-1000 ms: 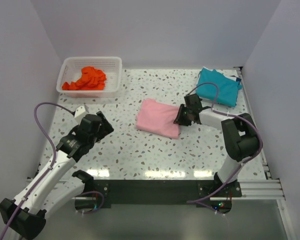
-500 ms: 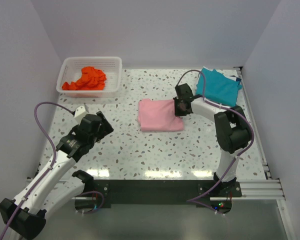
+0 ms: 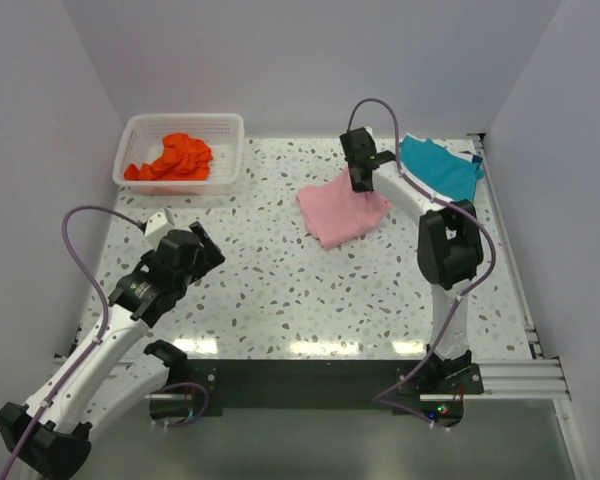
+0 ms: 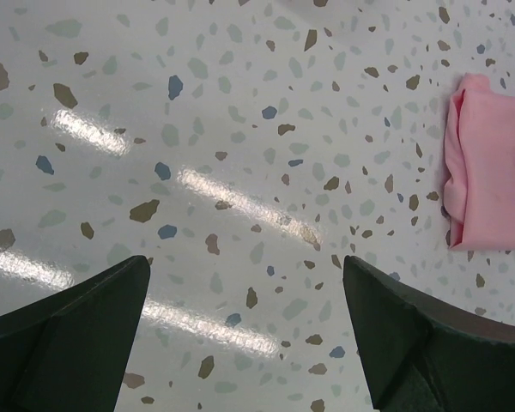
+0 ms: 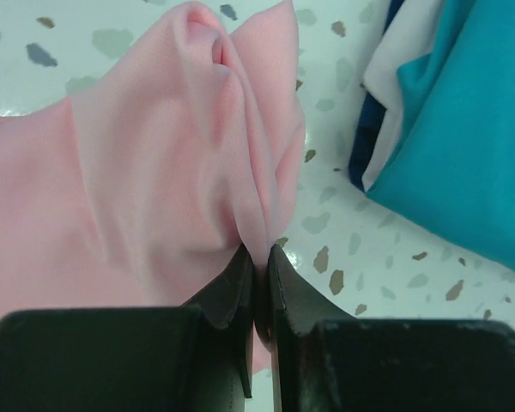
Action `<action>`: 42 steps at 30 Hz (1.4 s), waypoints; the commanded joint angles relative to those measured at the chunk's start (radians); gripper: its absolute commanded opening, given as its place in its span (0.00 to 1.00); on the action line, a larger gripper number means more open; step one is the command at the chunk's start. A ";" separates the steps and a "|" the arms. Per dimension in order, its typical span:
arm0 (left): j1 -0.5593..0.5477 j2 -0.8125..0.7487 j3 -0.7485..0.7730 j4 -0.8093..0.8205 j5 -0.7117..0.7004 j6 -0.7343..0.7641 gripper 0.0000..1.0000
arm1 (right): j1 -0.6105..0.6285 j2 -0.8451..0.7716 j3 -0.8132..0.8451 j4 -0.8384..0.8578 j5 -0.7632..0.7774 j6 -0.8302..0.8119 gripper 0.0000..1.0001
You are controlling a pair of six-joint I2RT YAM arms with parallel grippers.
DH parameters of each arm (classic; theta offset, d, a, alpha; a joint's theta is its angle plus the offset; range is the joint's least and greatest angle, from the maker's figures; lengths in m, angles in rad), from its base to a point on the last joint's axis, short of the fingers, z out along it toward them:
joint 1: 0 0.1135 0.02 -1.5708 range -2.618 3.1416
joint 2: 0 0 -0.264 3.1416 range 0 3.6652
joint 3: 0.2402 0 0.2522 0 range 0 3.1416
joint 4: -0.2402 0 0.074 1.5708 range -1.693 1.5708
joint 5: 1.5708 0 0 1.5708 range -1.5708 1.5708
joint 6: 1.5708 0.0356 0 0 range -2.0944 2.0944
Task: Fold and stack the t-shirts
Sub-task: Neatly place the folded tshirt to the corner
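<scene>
The folded light pink t-shirt [image 3: 342, 212] hangs partly lifted over the table's back middle, pinched at its upper edge by my right gripper [image 3: 361, 184]. In the right wrist view the jaws [image 5: 257, 257] are shut on a bunched fold of the pink t-shirt [image 5: 154, 172]. A folded teal blue t-shirt [image 3: 442, 167] lies at the back right, just right of that gripper, and shows as teal cloth [image 5: 463, 129] in the wrist view. The orange-red t-shirt [image 3: 172, 158] lies crumpled in the basket. My left gripper [image 3: 163, 222] hovers open over bare table at the left, its fingers [image 4: 69, 335] wide apart.
A white mesh basket [image 3: 230, 150] stands at the back left. White walls close the table on the left, back and right. The pink t-shirt's edge [image 4: 489, 172] shows at the right of the left wrist view. A white and dark blue piece of cloth [image 5: 386, 103] peeks from under the teal shirt.
My right gripper closed on the pink t-shirt's edge and carried it up and toward the back right, near the teal shirt. The left arm barely moved.
</scene>
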 commanded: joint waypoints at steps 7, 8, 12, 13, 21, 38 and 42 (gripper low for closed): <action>0.007 -0.025 0.031 -0.004 -0.064 -0.013 1.00 | -0.003 0.220 0.427 -0.334 0.303 0.079 0.00; 0.007 -0.023 0.031 -0.004 -0.066 -0.011 1.00 | -0.005 0.236 0.489 -0.351 0.314 0.082 0.00; 0.007 -0.017 0.031 -0.003 -0.070 -0.013 1.00 | -0.015 0.270 0.573 -0.374 0.340 0.096 0.00; 0.007 -0.014 0.030 0.000 -0.076 -0.013 1.00 | -0.017 0.273 0.594 -0.374 0.343 0.102 0.00; 0.007 0.000 0.031 0.012 -0.078 0.001 1.00 | -0.086 0.270 0.676 -0.330 0.340 0.136 0.00; 0.007 0.041 0.016 0.032 -0.092 0.007 1.00 | -0.149 0.192 0.712 -0.228 0.310 0.100 0.00; 0.007 0.040 0.013 0.034 -0.090 0.009 1.00 | -0.156 0.170 0.712 -0.222 0.314 0.093 0.00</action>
